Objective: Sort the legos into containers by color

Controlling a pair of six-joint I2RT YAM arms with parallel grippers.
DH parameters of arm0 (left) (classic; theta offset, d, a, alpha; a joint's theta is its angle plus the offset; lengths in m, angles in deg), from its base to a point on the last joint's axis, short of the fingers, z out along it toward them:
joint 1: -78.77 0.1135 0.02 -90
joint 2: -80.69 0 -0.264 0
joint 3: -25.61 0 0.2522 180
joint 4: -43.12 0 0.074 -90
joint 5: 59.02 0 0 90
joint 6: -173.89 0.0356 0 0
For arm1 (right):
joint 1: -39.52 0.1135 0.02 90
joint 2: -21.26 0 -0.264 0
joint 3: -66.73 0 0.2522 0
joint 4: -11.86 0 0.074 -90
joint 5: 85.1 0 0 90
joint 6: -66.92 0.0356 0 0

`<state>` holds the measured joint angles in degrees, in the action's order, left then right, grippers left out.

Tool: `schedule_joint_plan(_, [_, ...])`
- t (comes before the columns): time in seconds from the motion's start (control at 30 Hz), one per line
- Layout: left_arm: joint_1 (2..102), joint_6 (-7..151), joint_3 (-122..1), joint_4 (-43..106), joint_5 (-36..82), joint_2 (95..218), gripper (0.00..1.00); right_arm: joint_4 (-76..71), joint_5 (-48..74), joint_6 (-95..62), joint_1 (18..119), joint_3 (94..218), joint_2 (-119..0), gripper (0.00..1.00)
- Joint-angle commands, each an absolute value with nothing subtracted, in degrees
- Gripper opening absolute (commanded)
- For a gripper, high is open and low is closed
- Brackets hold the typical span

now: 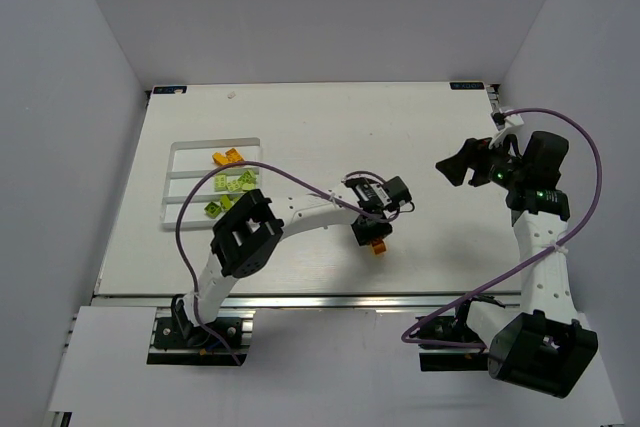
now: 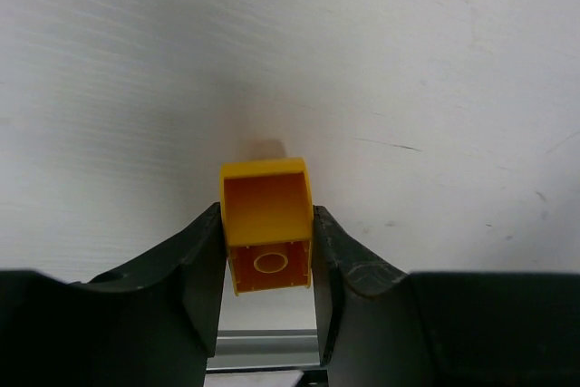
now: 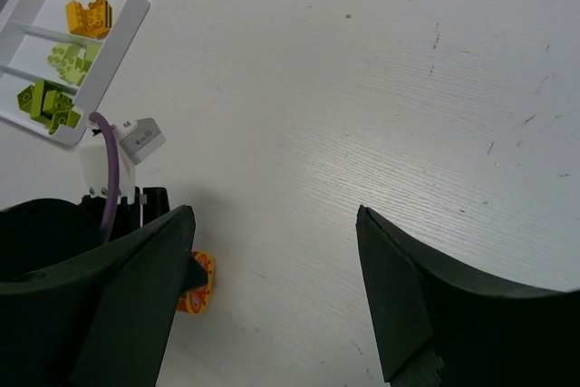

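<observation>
An orange-yellow lego (image 2: 267, 224) is held hollow side toward me just above the table, near the front middle (image 1: 377, 248). My left gripper (image 2: 267, 287) has both fingers (image 2: 199, 269) pressed against its sides, shut on it (image 1: 370, 235). The white divided tray (image 1: 170, 187) sits at the left; its compartments hold orange-yellow legos (image 1: 228, 157) and lime green legos (image 1: 235, 183). My right gripper (image 3: 272, 224) hangs open and empty above the table's right side (image 1: 458, 167). In its view the tray (image 3: 118, 43) is at the upper left and the held lego (image 3: 198, 285) at the lower left.
White walls enclose the table on three sides. A purple cable (image 1: 300, 182) loops over the left arm and another (image 1: 590, 167) over the right arm. The table's metal front rail (image 1: 340, 299) runs just behind the arm bases.
</observation>
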<state>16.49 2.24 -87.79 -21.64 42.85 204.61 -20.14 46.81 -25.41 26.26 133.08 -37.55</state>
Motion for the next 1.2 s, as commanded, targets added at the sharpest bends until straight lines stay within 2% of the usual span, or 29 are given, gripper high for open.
schedule_joint_plan(0.0, [18.3, 8.7, -84.0, -25.5, 50.5, 194.8, 0.00, -18.3, 48.8, -24.9, 25.8, 132.3, -36.1, 0.76])
schedule_joint_plan(0.2, [27.3, 14.1, -70.1, -22.4, 57.1, 176.7, 0.00, -18.7, 50.7, -25.6, 25.9, 132.2, -36.3, 0.68])
schedule_joint_plan(0.37, [37.6, 21.0, -66.3, -22.6, 64.2, 168.1, 0.00, -19.6, 54.7, -27.6, 26.1, 132.2, -36.9, 0.45])
schedule_joint_plan(0.4, [39.2, 22.3, -66.6, -22.6, 65.2, 167.2, 0.00, -20.2, 56.0, -27.9, 26.2, 132.3, -37.0, 0.35])
schedule_joint_plan(0.47, [42.0, 26.4, -68.0, -22.6, 66.5, 167.2, 0.00, -20.6, 56.9, -29.1, 26.2, 132.4, -37.3, 0.24])
schedule_joint_plan(0.5, [44.9, 27.5, -68.8, -22.9, 68.0, 168.3, 0.00, -21.1, 57.8, -29.4, 26.4, 132.5, -37.4, 0.16])
schedule_joint_plan(0.6, [50.6, 31.1, -72.4, -24.5, 69.4, 170.9, 0.00, -21.4, 58.6, -30.3, 26.5, 132.4, -37.2, 0.06])
schedule_joint_plan(0.93, [64.3, 40.4, -79.0, -20.8, 64.6, 179.4, 0.00, -21.1, 58.9, -30.6, 27.0, 132.0, -37.3, 0.07])
schedule_joint_plan(1.17, [70.0, 44.6, -82.3, -18.9, 61.8, 184.4, 0.00, -21.1, 59.0, -30.7, 27.3, 132.0, -36.9, 0.14])
